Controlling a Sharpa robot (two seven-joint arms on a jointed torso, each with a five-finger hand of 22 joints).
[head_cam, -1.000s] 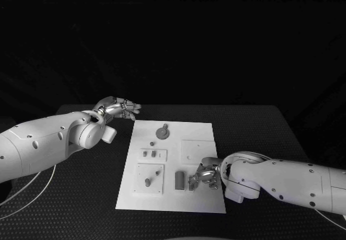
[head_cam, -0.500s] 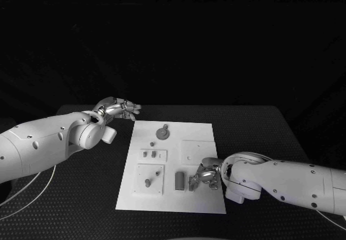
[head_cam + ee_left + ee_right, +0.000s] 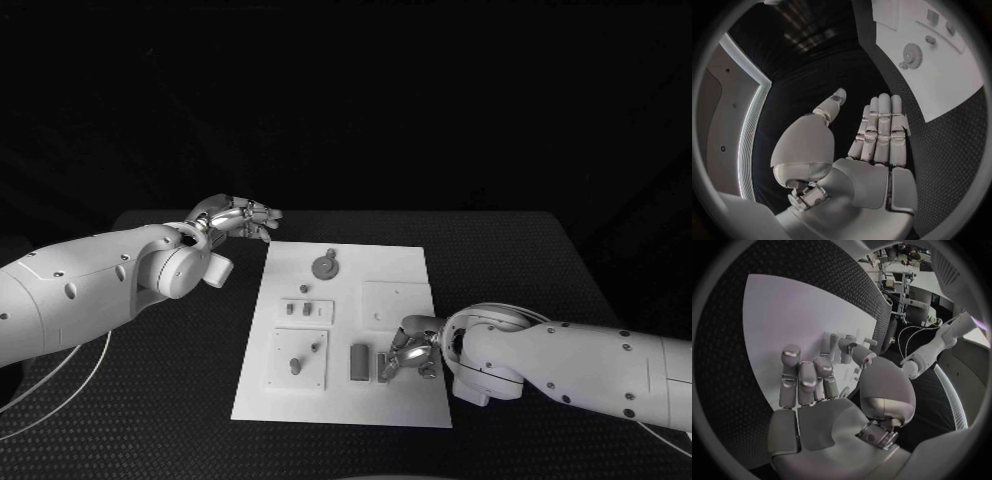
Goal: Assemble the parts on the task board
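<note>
Task board: white, mid-table
My left hand: beside board's far corner; fingers straight, holding nothing
My right hand: over grey part; grasp unclear

Black textured table, dark unlit backdrop behind it (no wall detail visible), curved pale light strip

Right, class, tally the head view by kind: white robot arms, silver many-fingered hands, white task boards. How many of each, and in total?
White robot arms: 2, left arm, right arm
Silver many-fingered hands: 2, left hand, right hand
White task board: 1
Total: 5
</note>
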